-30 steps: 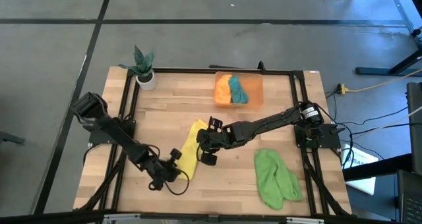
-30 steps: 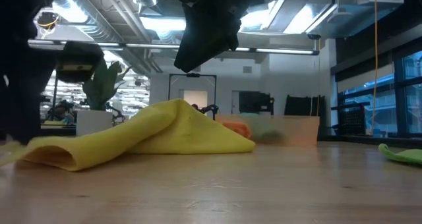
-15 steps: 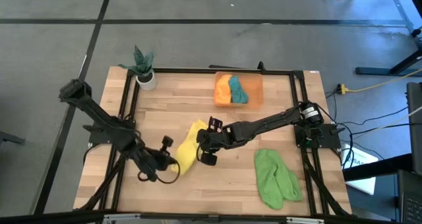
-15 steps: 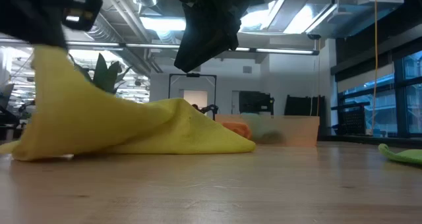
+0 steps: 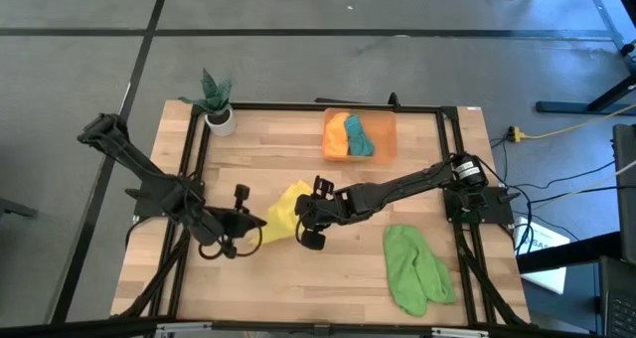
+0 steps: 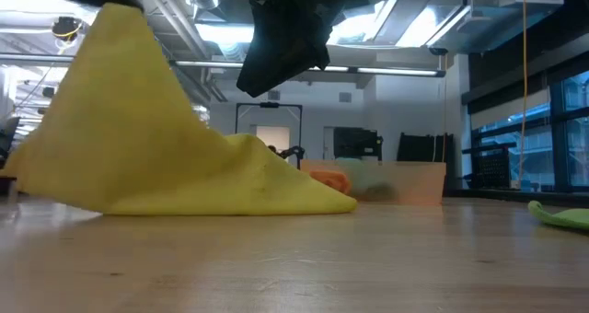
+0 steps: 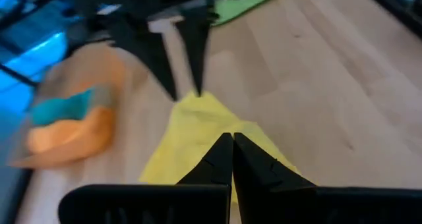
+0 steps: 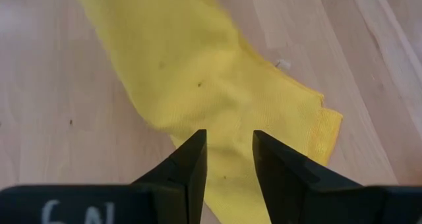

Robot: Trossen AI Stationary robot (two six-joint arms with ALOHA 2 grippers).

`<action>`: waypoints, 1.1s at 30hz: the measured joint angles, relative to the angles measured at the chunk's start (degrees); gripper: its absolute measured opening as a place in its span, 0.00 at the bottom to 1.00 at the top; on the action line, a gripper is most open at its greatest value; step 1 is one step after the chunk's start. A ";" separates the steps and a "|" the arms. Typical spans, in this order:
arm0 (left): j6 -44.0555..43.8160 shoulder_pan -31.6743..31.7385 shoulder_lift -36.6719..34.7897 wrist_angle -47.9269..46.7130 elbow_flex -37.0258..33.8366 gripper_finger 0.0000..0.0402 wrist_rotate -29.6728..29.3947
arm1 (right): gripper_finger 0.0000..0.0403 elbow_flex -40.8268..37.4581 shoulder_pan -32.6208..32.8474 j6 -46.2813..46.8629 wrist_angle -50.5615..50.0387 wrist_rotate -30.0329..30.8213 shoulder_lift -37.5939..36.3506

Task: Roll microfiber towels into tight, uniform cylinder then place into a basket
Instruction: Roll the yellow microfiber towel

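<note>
Left jaws (image 5: 254, 226) pinch the yellow towel (image 5: 283, 211) and have lifted its end off the bench; right jaws (image 5: 316, 217) hover spread; rolling not begun

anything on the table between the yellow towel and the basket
Nothing visible: bare wood lies between the yellow towel and the basket. The basket already holds orange and teal towels. The right gripper hovers open over the yellow towel.
</note>
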 joint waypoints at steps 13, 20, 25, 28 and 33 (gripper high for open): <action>2.54 4.48 0.00 -21.38 23.97 0.00 -16.02 | 0.31 0.00 0.00 -0.10 -0.04 0.00 0.00; 7.85 9.56 0.00 -22.27 31.28 0.00 -16.00 | 0.31 0.00 0.06 -0.12 -0.05 0.00 0.00; 10.56 12.21 0.02 -22.23 33.26 0.00 -17.20 | 0.31 0.00 0.26 -1.27 0.33 -0.01 0.55; 11.66 13.79 0.02 -21.98 33.80 0.00 -18.71 | 0.31 0.02 0.24 -4.31 2.44 -0.02 2.10; 15.41 16.03 0.02 -21.83 34.78 0.00 -20.44 | 0.31 0.02 0.24 -11.39 6.35 0.00 4.46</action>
